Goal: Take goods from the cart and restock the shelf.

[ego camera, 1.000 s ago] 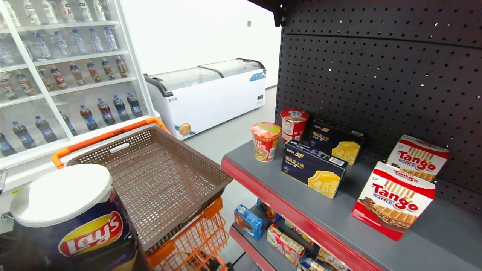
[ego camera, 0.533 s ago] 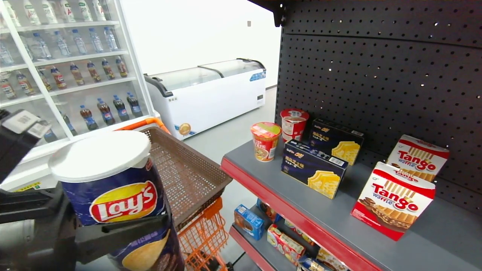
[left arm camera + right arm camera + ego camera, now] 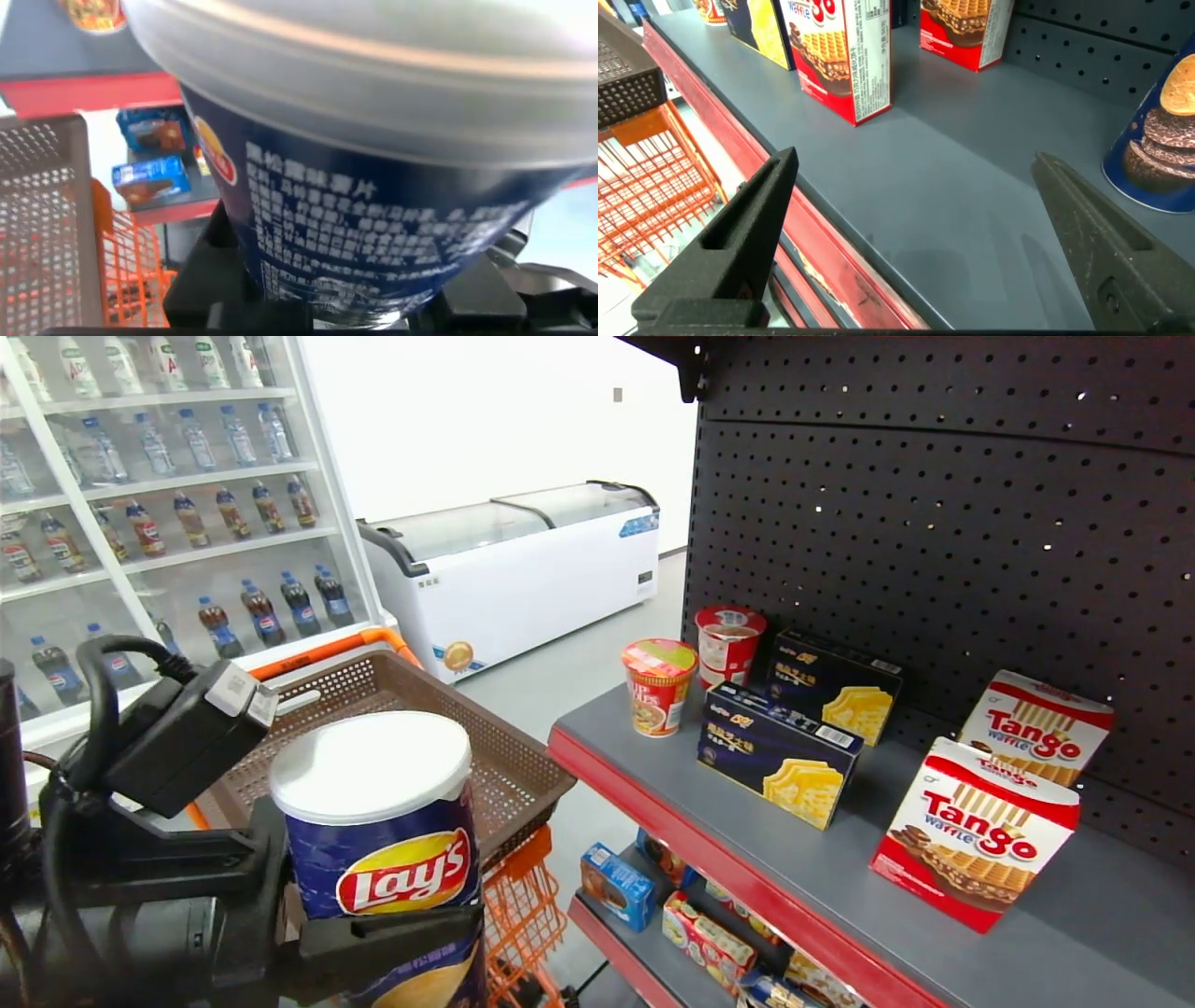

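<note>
A blue chips can (image 3: 383,840) with a white lid stands upright in my left gripper (image 3: 373,919), which is shut on its lower body. It hovers over the near corner of the brown cart basket (image 3: 439,709), left of the grey shelf board (image 3: 653,775). The left wrist view shows the can (image 3: 374,205) close up, clamped between the dark fingers (image 3: 215,280). My right gripper (image 3: 915,252) is open with nothing between its fingers, just above the shelf board (image 3: 971,196) near its red front edge.
On the shelf stand two cup noodles (image 3: 658,686), two dark biscuit boxes (image 3: 775,756) and two red wafer boxes (image 3: 976,831), with a black pegboard (image 3: 934,541) behind. Another blue chips can (image 3: 1158,140) stands beside the right gripper. The orange cart frame (image 3: 509,915) is below the basket; a drinks fridge (image 3: 168,523) and a chest freezer (image 3: 523,569) stand behind.
The left gripper has carried the chips can from the view's lower left corner rightward toward the shelf, and more of the arm has come into view. The shelf goods have not moved.
</note>
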Robot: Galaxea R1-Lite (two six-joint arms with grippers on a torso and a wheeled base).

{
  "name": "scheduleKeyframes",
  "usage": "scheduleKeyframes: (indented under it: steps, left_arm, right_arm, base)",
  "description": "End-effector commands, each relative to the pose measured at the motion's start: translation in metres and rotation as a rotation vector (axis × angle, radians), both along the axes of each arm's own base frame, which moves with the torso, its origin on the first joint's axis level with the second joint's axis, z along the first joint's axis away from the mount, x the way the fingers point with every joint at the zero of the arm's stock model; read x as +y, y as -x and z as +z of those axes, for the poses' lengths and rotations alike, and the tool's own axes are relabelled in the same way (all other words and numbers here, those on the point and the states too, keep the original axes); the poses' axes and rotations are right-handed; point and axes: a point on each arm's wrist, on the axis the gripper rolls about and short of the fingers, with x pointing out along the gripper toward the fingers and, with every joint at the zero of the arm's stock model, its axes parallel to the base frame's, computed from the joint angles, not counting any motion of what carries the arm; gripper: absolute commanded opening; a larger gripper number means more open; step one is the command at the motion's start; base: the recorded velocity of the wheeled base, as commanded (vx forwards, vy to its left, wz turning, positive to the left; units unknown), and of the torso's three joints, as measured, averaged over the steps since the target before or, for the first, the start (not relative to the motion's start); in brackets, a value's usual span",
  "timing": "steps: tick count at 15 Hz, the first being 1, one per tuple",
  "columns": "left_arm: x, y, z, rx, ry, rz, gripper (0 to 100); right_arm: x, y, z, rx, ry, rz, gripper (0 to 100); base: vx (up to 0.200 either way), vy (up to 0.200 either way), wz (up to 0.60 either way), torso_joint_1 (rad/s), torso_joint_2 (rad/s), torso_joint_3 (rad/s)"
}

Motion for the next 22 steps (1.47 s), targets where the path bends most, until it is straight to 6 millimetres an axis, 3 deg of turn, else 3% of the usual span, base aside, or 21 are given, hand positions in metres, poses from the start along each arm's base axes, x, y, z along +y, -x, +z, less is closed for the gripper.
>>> scheduleKeyframes:
  steps: [1,4,8,22]
  left_arm:
    - [-0.0024,-0.0022,-0.0034,0.01,-0.002,-0.013,0]
    - [-0.0036,-0.0017,-0.0002,-0.012,0.072,-0.141,0]
    - [-0.0041,0.0002,-0.001,-0.01,0.08,-0.174,0]
    - [-0.0079,0.0006,0.0016,-0.027,0.125,-0.288,0]
  right_arm:
    - [0.0,-0.0001,-0.0002,0.001,0.0,0.002,100]
    - [0.0,-0.0001,-0.0002,0.001,0.0,0.001,100]
    - [0.0,-0.0001,-0.0002,0.001,0.0,0.001,100]
    - [0.0,-0.0001,-0.0002,0.001,0.0,0.001,100]
  base:
    - [0.0,0.0,0.0,0.0,0.0,0.0]
    - [0.0,0.0,0.0,0.0,0.0,0.0]
    - [0.0,0.0,0.0,0.0,0.0,0.0]
    - [0.0,0.0,-0.6,0.001,0.0,0.002]
